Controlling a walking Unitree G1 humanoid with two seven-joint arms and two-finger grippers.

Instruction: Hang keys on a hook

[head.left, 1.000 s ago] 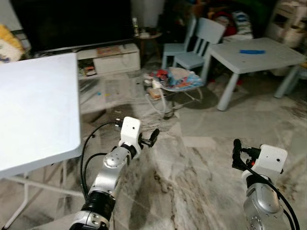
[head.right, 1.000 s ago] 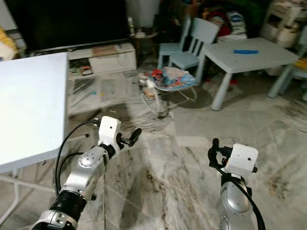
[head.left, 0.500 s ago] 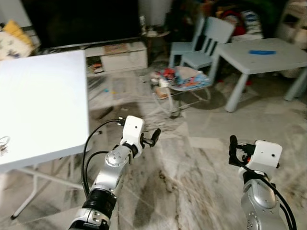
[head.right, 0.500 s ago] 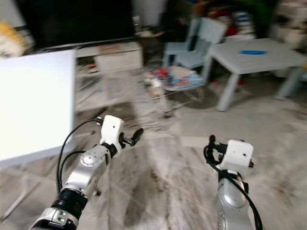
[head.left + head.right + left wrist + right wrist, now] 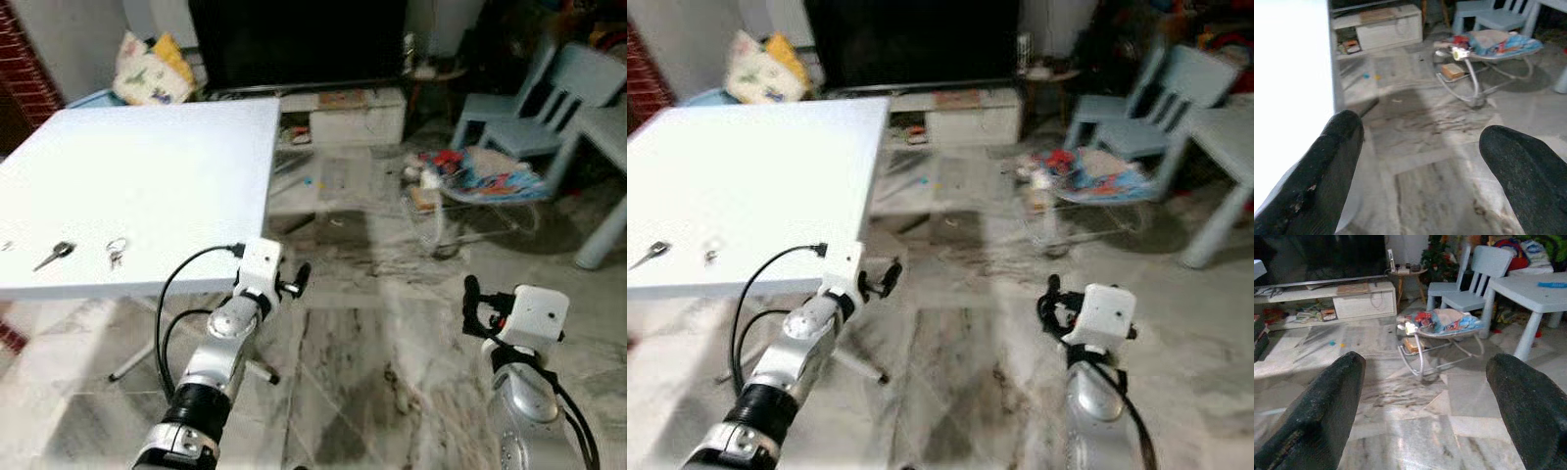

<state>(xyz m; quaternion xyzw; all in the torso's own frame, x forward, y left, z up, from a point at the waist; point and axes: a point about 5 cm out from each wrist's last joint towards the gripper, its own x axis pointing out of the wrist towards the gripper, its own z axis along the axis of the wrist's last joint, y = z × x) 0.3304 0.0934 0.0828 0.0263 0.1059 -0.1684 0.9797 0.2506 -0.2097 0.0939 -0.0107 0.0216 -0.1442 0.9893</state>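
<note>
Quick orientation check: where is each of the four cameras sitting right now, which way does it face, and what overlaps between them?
Left eye view: on the head, facing forward and down at the white table with keys; left gripper and right gripper show.
Right eye view: on the head too, same scene.
Left wrist view: along its open fingers, table edge beside them.
Right wrist view: along its open fingers, toward the TV stand.
Shared: all four show the baby bouncer.
</note>
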